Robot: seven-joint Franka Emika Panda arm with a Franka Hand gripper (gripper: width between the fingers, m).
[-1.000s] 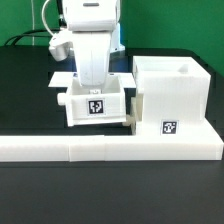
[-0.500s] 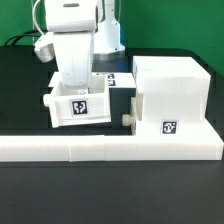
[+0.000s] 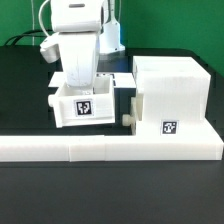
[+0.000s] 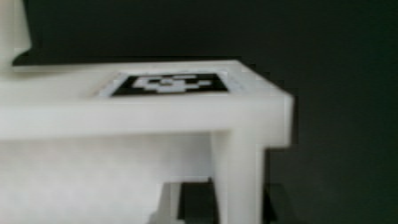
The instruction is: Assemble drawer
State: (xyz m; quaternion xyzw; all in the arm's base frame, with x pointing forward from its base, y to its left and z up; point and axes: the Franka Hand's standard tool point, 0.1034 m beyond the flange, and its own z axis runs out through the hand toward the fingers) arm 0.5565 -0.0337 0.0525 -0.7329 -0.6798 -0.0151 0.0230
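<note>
Exterior view, near to far. Border bar [image 3: 110, 150] runs across the front. Behind it at 3 o'clock, the drawer housing [image 3: 172, 95], with a knob on its left side. At 9 o'clock of the housing, a tray [image 3: 88, 104], tag forward, under the gripper [image 3: 78, 78]; fingers hidden, grip cannot be told. Wrist view: tagged tray wall [image 4: 160, 100] close up.

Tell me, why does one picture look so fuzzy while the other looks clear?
In the wrist view the white plastic tray sits so close that its edges and the black-and-white square tag look soft and smeared. In the exterior view the large white cube-like housing and the tag on the tray look sharper, evenly lit against the black table, with little shadow.
</note>
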